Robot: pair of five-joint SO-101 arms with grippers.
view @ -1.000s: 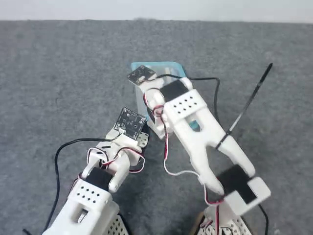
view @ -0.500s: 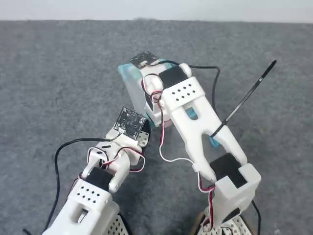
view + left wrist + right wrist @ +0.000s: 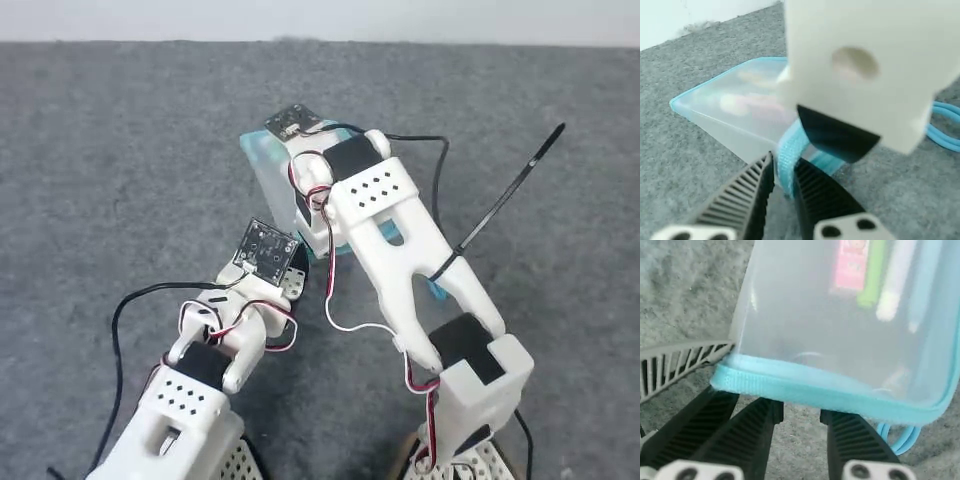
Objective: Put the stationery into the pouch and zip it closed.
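1. Two arms mid-table; the left gripper (image 3: 782, 172), nearer the near edge, is clamped tight on the end of the pouch's blue zip edge.
2. The right gripper (image 3: 801, 412) has its jaws part open, tips at the pouch's zip edge, nothing visibly pinched.
3. The pouch sits tipped up past table (image 3: 120, 150) centre toward the far edge, stationery (image 3: 870, 275) inside.

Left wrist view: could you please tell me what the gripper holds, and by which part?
The left gripper holds the pouch by the end of its blue zip edge, pinched between the jaws.
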